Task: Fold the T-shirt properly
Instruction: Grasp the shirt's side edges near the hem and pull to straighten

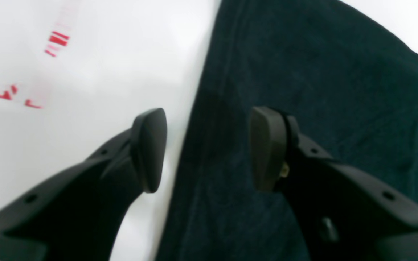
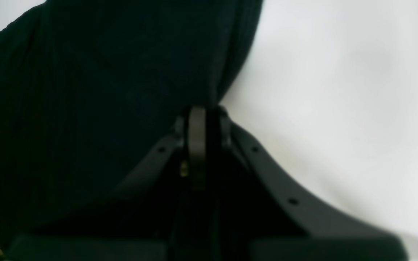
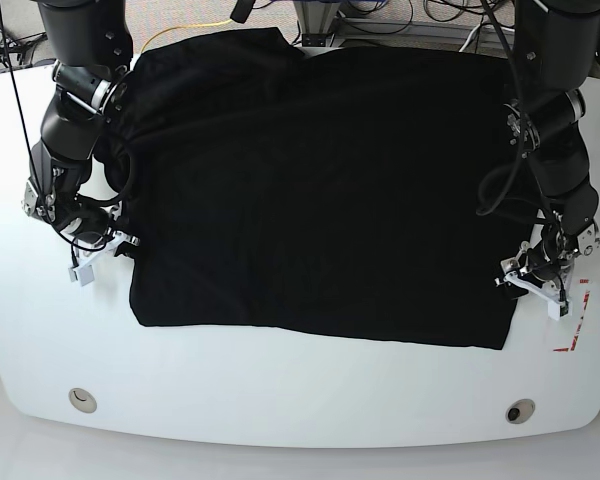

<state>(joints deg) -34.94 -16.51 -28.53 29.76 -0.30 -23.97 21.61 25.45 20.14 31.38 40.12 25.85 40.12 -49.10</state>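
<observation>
The black T-shirt [image 3: 320,190] lies spread flat on the white table [image 3: 280,390], plain side up. My left gripper [image 3: 520,285] sits at the shirt's right edge near the lower corner. In the left wrist view it [image 1: 209,148] is open and straddles that edge, one finger [image 1: 151,148] over bare table and the other over the cloth [image 1: 321,90]. At the shirt's left edge, my right gripper [image 3: 120,245] is low on the table. The right wrist view shows it [image 2: 198,116] shut, with the dark cloth [image 2: 103,90] running into its fingertips.
Red tape marks [image 3: 572,335] lie on the table just right of my left gripper, also seen as red marks [image 1: 58,40] in the left wrist view. Two round holes [image 3: 80,399] [image 3: 520,411] sit near the table's front edge. Cables hang behind the table.
</observation>
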